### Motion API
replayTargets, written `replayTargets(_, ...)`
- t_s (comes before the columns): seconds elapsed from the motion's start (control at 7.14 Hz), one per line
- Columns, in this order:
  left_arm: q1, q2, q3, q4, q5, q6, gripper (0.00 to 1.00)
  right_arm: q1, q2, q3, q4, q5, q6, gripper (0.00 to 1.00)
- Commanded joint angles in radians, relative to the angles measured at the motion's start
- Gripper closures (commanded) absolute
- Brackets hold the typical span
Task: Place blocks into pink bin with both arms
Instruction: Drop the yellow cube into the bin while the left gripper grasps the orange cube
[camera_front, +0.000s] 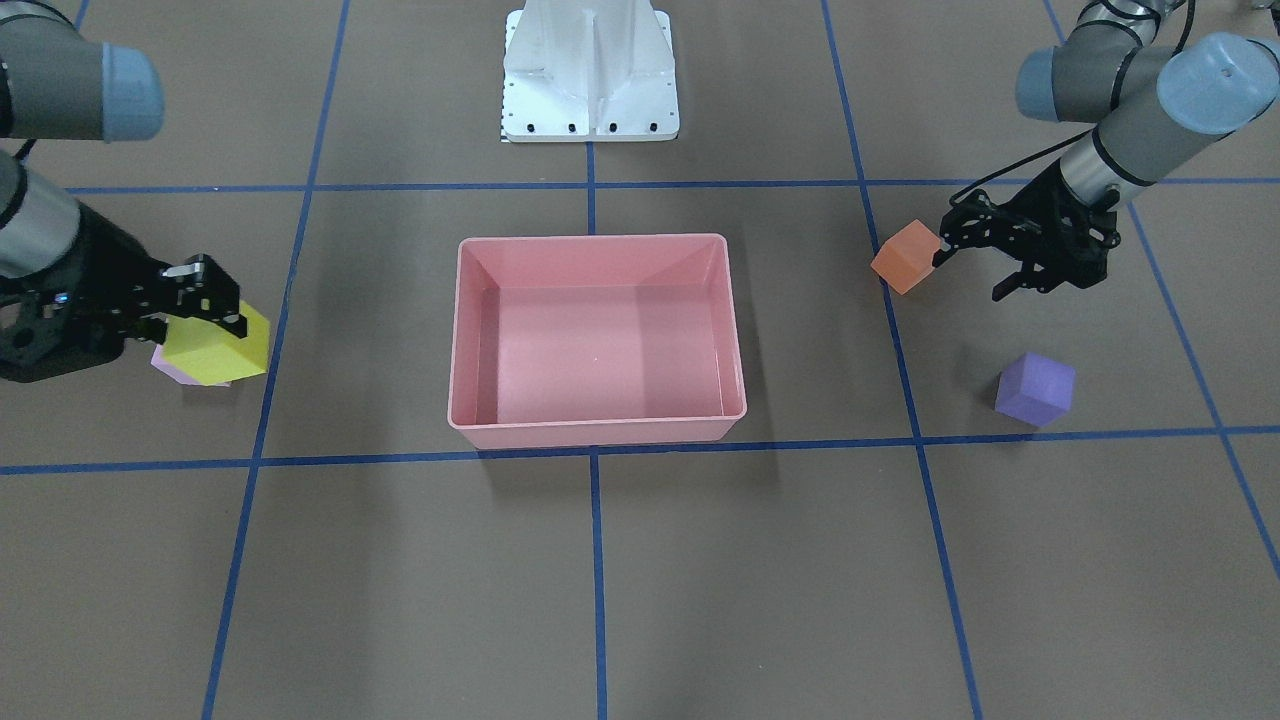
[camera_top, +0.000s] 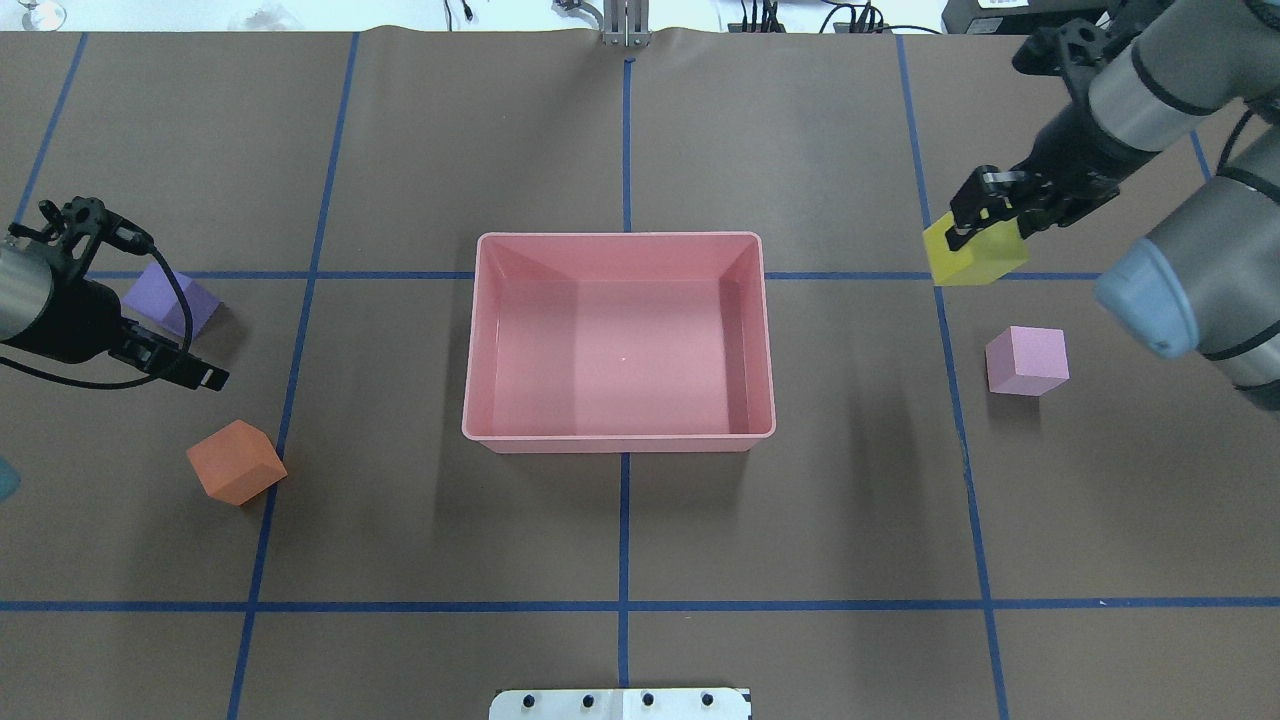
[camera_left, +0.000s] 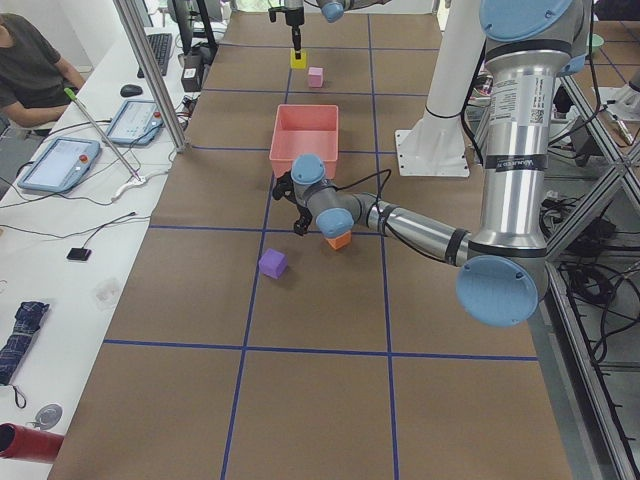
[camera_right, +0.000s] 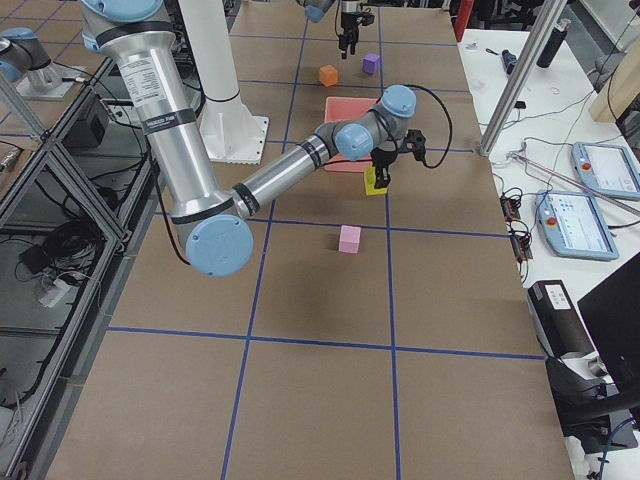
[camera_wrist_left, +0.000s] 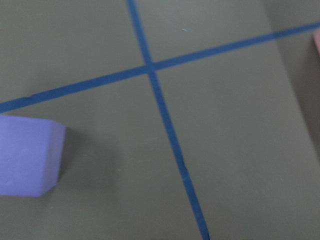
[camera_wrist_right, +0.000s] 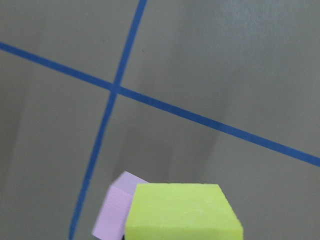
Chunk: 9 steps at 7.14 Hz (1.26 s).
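The pink bin (camera_front: 595, 240) (camera_top: 620, 236) stands empty at the table's middle. My right gripper (camera_top: 985, 225) (camera_front: 200, 300) is shut on the yellow block (camera_top: 975, 258) (camera_front: 220, 348) and holds it above the table, to the bin's right; the wrist view shows it (camera_wrist_right: 182, 210). The light pink block (camera_top: 1025, 360) (camera_wrist_right: 115, 212) lies on the table near it. My left gripper (camera_top: 175, 360) (camera_front: 975, 268) is open and empty, raised between the purple block (camera_top: 170, 300) (camera_wrist_left: 25, 155) and the orange block (camera_top: 235, 460) (camera_front: 905, 257), both on the table.
The white base pedestal (camera_front: 590, 70) stands at the robot's side of the table. Blue tape lines (camera_top: 625, 605) mark a grid on the brown surface. Operators' tablets (camera_left: 60, 160) lie on a side bench beyond the far edge.
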Motion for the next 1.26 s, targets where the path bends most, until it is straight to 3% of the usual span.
replayTargets(0.0, 0.052, 0.046, -0.023, -0.007, 0.081, 0.220, 0.08, -0.176, 0.158, -0.003, 0.003, -0.090, 0.343, 1.00)
replayTargets(0.14, 0.102, 0.050, -0.025, -0.007, 0.122, 0.236, 0.02, -0.231, 0.178, -0.006, 0.008, -0.112, 0.410, 1.00)
replayTargets(0.42, 0.146, 0.056, -0.031, -0.010, 0.126, 0.231, 0.01, -0.343, 0.206, -0.013, 0.017, -0.199, 0.513, 1.00)
replayTargets(0.7, 0.172, 0.063, -0.037, -0.010, 0.126, 0.222, 0.01, -0.412, 0.227, -0.133, 0.197, -0.255, 0.615, 1.00)
replayTargets(0.84, 0.181, 0.065, -0.040, -0.010, 0.126, 0.222, 0.01, -0.422, 0.239, -0.181, 0.263, -0.281, 0.642, 0.65)
replayTargets(0.98, 0.186, 0.065, -0.040, -0.009, 0.126, 0.222, 0.01, -0.429, 0.241, -0.189, 0.265, -0.308, 0.645, 0.01)
replayTargets(1.12, 0.210, 0.065, -0.039, -0.009, 0.135, 0.222, 0.01, -0.429, 0.243, -0.180, 0.267, -0.309, 0.651, 0.00)
